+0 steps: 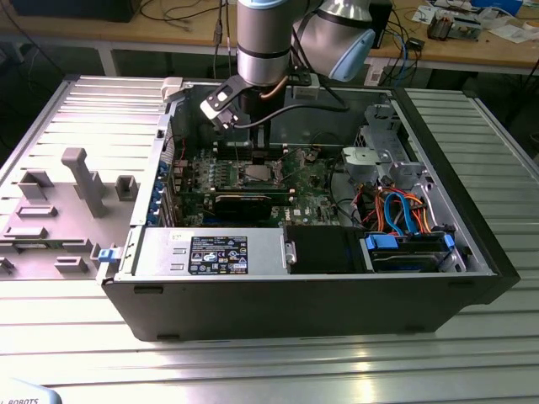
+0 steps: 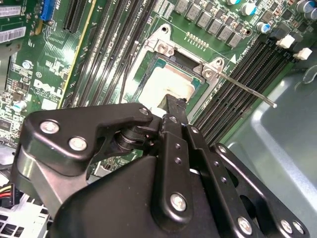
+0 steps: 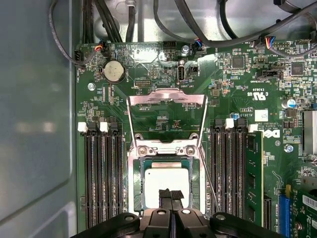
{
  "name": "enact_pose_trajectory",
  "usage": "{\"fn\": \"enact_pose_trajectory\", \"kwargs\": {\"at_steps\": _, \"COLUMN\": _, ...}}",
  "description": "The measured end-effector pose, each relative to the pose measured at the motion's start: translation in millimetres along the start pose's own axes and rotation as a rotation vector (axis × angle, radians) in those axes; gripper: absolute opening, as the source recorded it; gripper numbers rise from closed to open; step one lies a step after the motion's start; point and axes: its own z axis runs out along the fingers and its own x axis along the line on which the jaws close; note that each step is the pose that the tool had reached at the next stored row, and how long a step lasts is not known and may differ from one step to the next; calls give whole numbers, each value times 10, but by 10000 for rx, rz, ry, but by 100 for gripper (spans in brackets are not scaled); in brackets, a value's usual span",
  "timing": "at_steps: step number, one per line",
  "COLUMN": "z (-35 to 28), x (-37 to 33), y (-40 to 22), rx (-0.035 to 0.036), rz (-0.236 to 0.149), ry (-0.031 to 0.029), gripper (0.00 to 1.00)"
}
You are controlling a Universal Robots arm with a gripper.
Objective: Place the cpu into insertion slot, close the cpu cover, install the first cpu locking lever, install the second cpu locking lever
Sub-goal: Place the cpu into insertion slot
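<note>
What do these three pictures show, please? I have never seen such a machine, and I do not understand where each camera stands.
A robot arm reaches down into an open computer case lying on a ribbed metal table. The exterior view comes from a camera off the arm. Both wrist views come from cameras riding on the arm, looking past its black tool at the green board. The tool is shut, holding nothing, over a small silvery chip. The chip already lies in its square socket. The thin metal cover stands swung open, and a thin lever sticks out beside the socket.
</note>
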Motion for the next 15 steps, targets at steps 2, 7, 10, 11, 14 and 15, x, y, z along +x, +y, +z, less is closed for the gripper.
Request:
{"fn": "enact_pose_trajectory", "kwargs": {"at_steps": 2, "z": -3, "x": 0, "y": 0, "rx": 0, "rz": 0, "ry": -1, "gripper": 11}}
{"fn": "enact_pose_trajectory", "kwargs": {"at_steps": 7, "z": -26, "x": 0, "y": 0, "rx": 1, "rz": 0, "ry": -1, "gripper": 11}}
{"fn": "enact_pose_trajectory", "kwargs": {"at_steps": 10, "z": -39, "x": 1, "y": 1, "rx": 0, "rz": 0, "ry": 0, "gripper": 11}}
{"fn": "enact_pose_trajectory", "kwargs": {"at_steps": 11, "z": -49, "x": 1, "y": 0, "rx": 0, "rz": 0, "ry": -1, "gripper": 11}}
{"fn": "enact_pose_trajectory", "kwargs": {"at_steps": 14, "z": -53, "x": 1, "y": 1, "rx": 1, "rz": 0, "ry": 0, "gripper": 11}}
{"fn": "enact_pose_trajectory", "kwargs": {"at_steps": 15, "z": -56, "x": 1, "y": 1, "rx": 0, "rz": 0, "ry": -1, "gripper": 11}}
